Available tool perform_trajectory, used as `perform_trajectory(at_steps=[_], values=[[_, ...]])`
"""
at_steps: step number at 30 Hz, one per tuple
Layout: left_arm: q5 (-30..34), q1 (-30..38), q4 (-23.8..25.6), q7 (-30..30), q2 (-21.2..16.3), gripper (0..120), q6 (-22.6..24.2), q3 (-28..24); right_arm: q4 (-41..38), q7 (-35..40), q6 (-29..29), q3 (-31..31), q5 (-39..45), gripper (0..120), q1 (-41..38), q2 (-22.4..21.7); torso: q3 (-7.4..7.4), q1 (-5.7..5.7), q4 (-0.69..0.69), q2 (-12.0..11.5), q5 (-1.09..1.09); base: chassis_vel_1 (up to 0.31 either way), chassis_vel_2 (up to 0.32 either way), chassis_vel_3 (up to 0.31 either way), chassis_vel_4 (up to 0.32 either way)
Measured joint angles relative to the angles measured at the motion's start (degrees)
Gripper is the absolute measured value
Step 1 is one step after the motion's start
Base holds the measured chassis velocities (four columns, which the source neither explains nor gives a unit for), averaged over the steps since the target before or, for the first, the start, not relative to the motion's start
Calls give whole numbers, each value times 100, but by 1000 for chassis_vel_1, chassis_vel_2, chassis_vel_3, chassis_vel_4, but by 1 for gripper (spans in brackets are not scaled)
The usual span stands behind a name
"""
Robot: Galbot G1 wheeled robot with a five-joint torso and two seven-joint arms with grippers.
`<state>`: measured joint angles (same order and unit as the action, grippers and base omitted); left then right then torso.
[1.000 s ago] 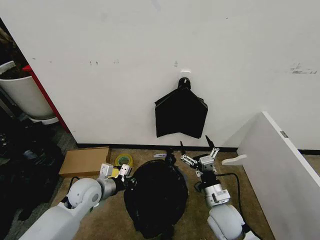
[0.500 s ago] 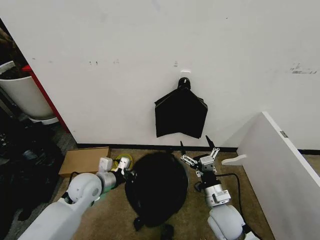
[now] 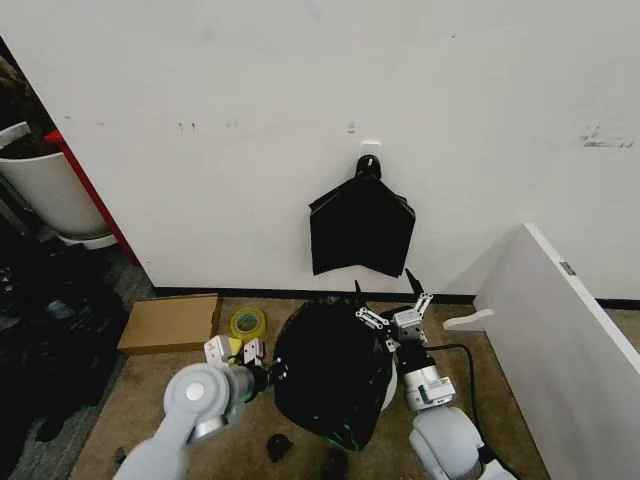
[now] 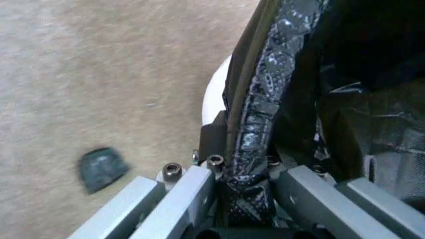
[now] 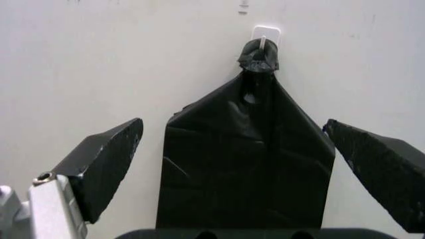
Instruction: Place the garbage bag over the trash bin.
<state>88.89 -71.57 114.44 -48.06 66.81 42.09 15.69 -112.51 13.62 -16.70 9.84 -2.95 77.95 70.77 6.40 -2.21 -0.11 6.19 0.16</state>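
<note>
We see the garbage bag (image 3: 333, 375) as a glossy black mound on the tan floor just in front of the wall, draped over the trash bin (image 3: 388, 392), of which a small cream-white sliver shows at the bag's right side. In the left wrist view the crinkled, white-printed edge of the bag (image 4: 256, 129) runs straight down between our left gripper's fingers, with a curve of the bin's pale rim (image 4: 214, 94) beside it. Compared with half a second ago, the black mound sits farther to the right and looks taller, and that sliver of bin now shows.

Our left gripper (image 3: 250, 352) is at the bag's left side, clamped on the bunched plastic; our left arm has drawn in closer to the middle of the head view. Our right gripper (image 3: 385, 296) stands at the bag's upper right edge, its dark fingers (image 5: 106, 159) spread wide apart with nothing between them; it has edged slightly left and up since the earlier frame.

Beyond the bag, a flat folded black bundle (image 3: 362, 230) hangs from a white wall hook (image 5: 266, 34). To the left lie a roll of yellow tape (image 3: 247, 322) and a cardboard box (image 3: 171, 322), and a white panel (image 3: 560, 340) leans at the right.
</note>
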Motion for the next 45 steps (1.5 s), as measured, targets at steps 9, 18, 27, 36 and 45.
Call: perform_trajectory(at_steps=[9,18,27,36,45], values=[[-266,34,-307,-255,34,0,-30,-105,4,-4,2,12,20,100,-6,-23,0,0,0,0,-1,0,0,0,0],[-337,83,-337,-136,132,20,-70,-27,25,-4,10,17,44,100,-37,-51,0,0,-1,0,-1,0,0,0,0],[-567,-125,216,-80,19,57,-61,143,199,-6,29,39,198,100,-172,-49,0,0,0,0,-1,0,0,0,0],[-1744,-462,1551,306,-382,87,-485,275,190,296,273,163,1040,100,-175,-24,0,0,-1,0,0,0,0,0,0],[-6232,-1098,639,2987,63,100,-4298,324,-368,33,529,273,1682,100,129,111,0,0,0,0,-1,0,0,0,0]])
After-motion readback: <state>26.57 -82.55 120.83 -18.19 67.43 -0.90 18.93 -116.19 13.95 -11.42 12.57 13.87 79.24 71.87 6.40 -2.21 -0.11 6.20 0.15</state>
